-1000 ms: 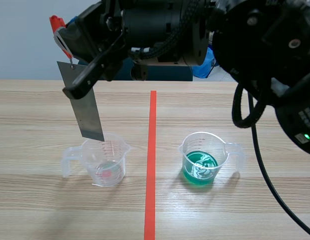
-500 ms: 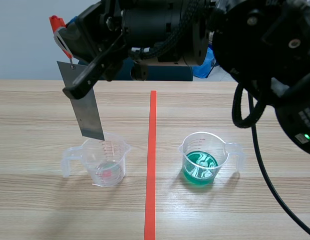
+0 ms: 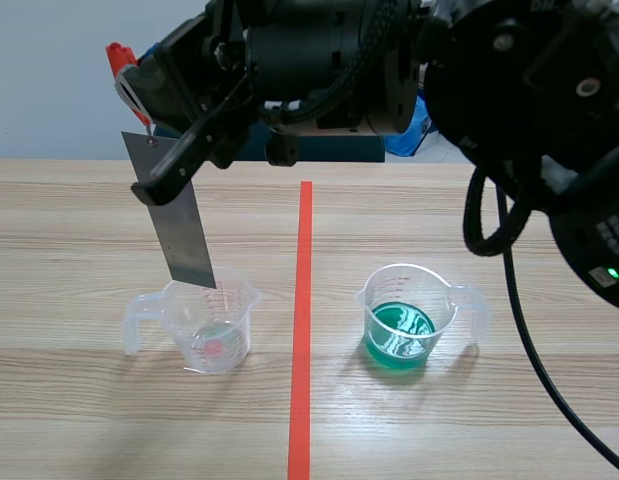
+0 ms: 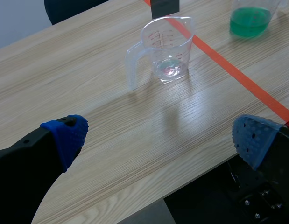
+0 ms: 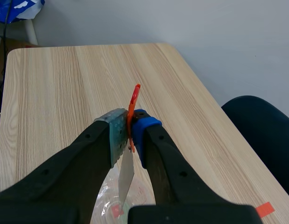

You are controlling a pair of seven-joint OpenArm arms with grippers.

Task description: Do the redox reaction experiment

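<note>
Sheet [image 3: 179, 220] is hanging a little further right and lower than half a second ago, its low corner now standing at the far rim of the clear cup [image 3: 211, 325]. The right arm, coming across the top of the scene to the left side, is leaning slightly right with it. Both cups and the tape [image 3: 303, 330] are lying as before.

The right gripper [image 5: 130, 133] is pinching an orange clip [image 5: 133, 100] between its pads, fingers nearly together, and the grey sheet is dangling tilted from that clip. From the right wrist, the fingers are covering most of the sheet and the cup under it, so whether the low end is reaching inside the cup or touching the liquid cannot be told. From the left wrist, only the sheet's dark low end is showing, just beyond the clear cup's far rim, the rest being cut off.

The left gripper [image 4: 160, 139] is hovering wide open over the near left of the table [image 3: 89, 230], blue pads well apart and holding nothing; it is not showing in the scene view.

The clear cup, left of the tape, is holding a shallow pool of clear liquid, with something reddish at the bottom that is too small to make out. The green cup [image 3: 401, 315], right of the tape, is holding green liquid in its lower part.
</note>
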